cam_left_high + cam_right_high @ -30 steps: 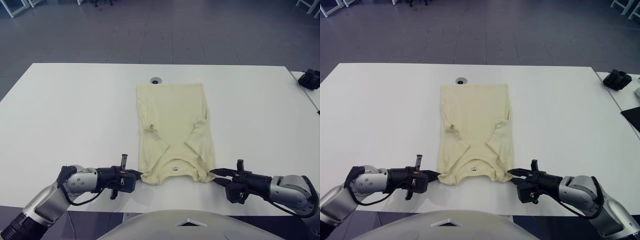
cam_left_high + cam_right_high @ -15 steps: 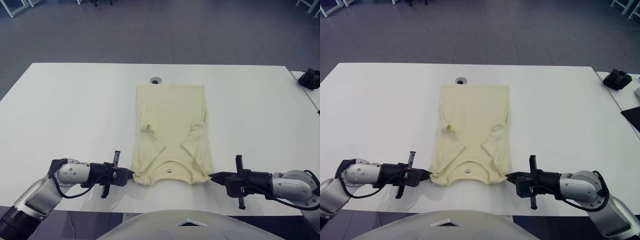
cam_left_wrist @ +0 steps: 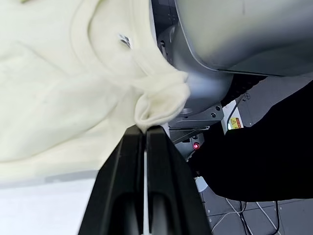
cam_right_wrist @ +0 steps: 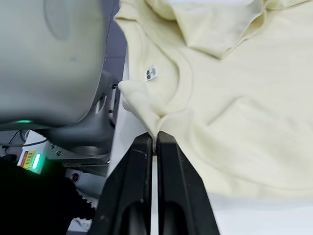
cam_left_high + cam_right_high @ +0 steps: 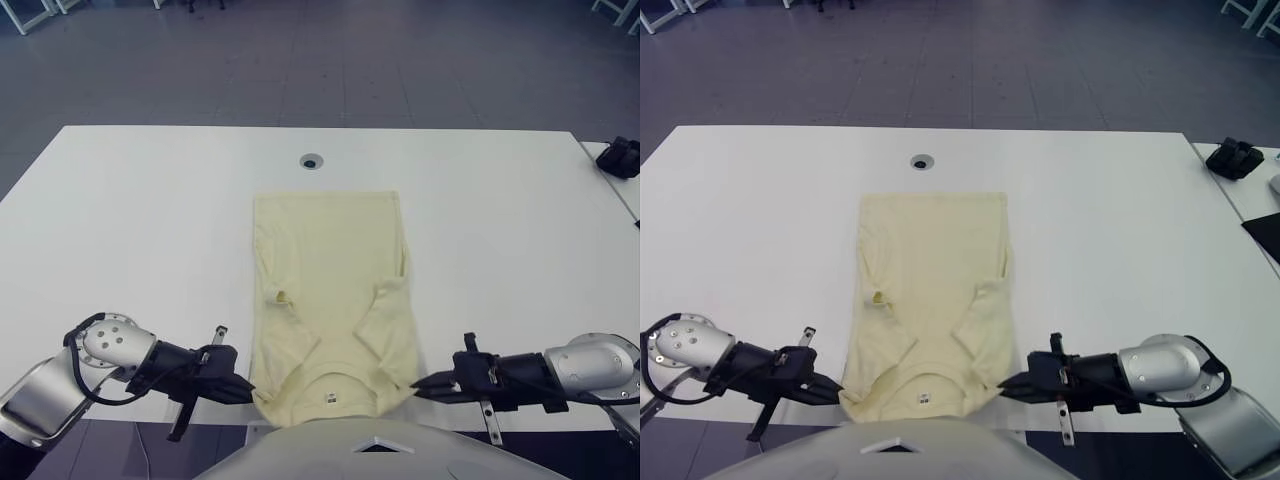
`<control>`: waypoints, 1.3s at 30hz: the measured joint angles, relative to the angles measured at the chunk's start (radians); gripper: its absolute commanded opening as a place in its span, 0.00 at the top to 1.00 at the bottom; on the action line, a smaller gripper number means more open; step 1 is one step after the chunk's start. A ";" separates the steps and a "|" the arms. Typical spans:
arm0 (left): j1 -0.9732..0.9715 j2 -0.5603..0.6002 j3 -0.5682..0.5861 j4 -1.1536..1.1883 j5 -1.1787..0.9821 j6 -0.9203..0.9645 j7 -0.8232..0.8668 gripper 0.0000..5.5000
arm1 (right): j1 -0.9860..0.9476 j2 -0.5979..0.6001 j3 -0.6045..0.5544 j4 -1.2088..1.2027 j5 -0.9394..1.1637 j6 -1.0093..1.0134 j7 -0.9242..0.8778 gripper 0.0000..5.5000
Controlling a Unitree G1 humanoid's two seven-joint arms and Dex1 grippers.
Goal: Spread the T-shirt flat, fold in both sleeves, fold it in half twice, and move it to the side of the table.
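Pale yellow T-shirt is lying, sleeves folded in, on the white tabletop, its collar-end corners being pinched tight by the left hand and right hand.

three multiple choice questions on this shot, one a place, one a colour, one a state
1. Where does the T-shirt lie on the table?
A) at the near edge, mid-width
B) at the far left corner
C) hanging off the far edge

2. What colour is the T-shirt?
A) dark blue
B) pale yellow
C) red

3. How are the left gripper and right gripper?
A) both open above the cloth
B) one open, one shut
C) each shut on a near corner of the T-shirt

Answers: 1 A, its collar end reaches the near edge; 2 B, the cloth is pale yellow; 3 C, wrist views show cloth pinched between shut fingers.
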 measured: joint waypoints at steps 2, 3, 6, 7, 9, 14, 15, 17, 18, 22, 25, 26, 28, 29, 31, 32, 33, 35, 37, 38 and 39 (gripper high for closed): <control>-0.065 -0.009 0.025 0.035 -0.040 0.034 -0.010 1.00 | -0.067 0.016 -0.008 0.061 0.035 0.014 0.015 1.00; -0.097 -0.012 0.032 0.057 -0.049 0.043 -0.016 1.00 | -0.104 0.018 -0.012 0.092 0.047 0.019 0.023 1.00; -0.213 -0.033 0.051 0.139 -0.061 0.071 -0.024 1.00 | -0.265 0.037 -0.009 0.188 0.057 0.029 0.043 1.00; -0.257 -0.050 0.055 0.167 -0.066 0.082 -0.024 1.00 | -0.324 0.049 -0.001 0.220 0.055 0.031 0.048 1.00; -0.344 -0.083 0.051 0.230 -0.072 0.093 -0.022 1.00 | -0.433 0.081 0.035 0.295 0.041 0.032 0.058 1.00; -0.615 -0.218 -0.011 0.427 -0.025 0.119 -0.002 1.00 | -0.754 0.240 0.141 0.543 -0.056 0.029 0.026 1.00; -0.659 -0.246 -0.023 0.469 -0.006 0.119 -0.002 1.00 | -0.809 0.274 0.159 0.595 -0.076 0.025 0.022 1.00; -0.710 -0.279 -0.034 0.528 0.009 0.118 0.004 1.00 | -0.875 0.316 0.182 0.676 -0.108 0.009 0.021 1.00; -0.747 -0.303 -0.042 0.577 0.028 0.114 0.003 1.00 | -0.914 0.343 0.191 0.742 -0.135 -0.012 0.018 1.00; -0.838 -0.344 -0.047 0.698 0.068 0.083 -0.011 1.00 | -0.986 0.386 0.190 0.902 -0.193 -0.082 0.013 1.00; -0.901 -0.382 -0.047 0.799 0.091 0.051 -0.012 1.00 | -1.029 0.420 0.189 1.007 -0.228 -0.138 0.004 1.00; -0.925 -0.398 -0.045 0.841 0.107 0.039 -0.008 1.00 | -1.045 0.432 0.188 1.049 -0.238 -0.160 -0.001 1.00; -0.963 -0.420 -0.045 0.910 0.126 0.015 -0.001 1.00 | -1.074 0.452 0.187 1.118 -0.262 -0.197 -0.009 1.00; -0.986 -0.437 -0.045 0.950 0.146 -0.002 0.007 1.00 | -1.092 0.465 0.187 1.164 -0.272 -0.219 -0.016 1.00; -1.026 -0.463 -0.049 1.038 0.187 -0.039 0.026 1.00 | -1.141 0.497 0.188 1.267 -0.307 -0.265 -0.028 1.00; -1.048 -0.480 -0.049 1.094 0.206 -0.058 0.039 1.00 | -1.168 0.514 0.188 1.331 -0.326 -0.292 -0.042 1.00; -1.059 -0.490 -0.050 1.128 0.214 -0.073 0.047 1.00 | -1.185 0.523 0.187 1.367 -0.336 -0.310 -0.046 1.00; -1.103 -0.520 -0.049 1.240 0.249 -0.112 0.072 1.00 | -1.241 0.551 0.184 1.496 -0.368 -0.354 -0.083 1.00; -1.132 -0.544 -0.049 1.322 0.274 -0.145 0.086 1.00 | -1.280 0.576 0.183 1.594 -0.390 -0.386 -0.114 1.00; -1.148 -0.558 -0.048 1.369 0.287 -0.164 0.096 1.00 | -1.302 0.591 0.180 1.652 -0.406 -0.401 -0.135 1.00; -1.157 -0.566 -0.048 1.399 0.300 -0.177 0.102 1.00 | -1.315 0.602 0.178 1.690 -0.417 -0.414 -0.147 1.00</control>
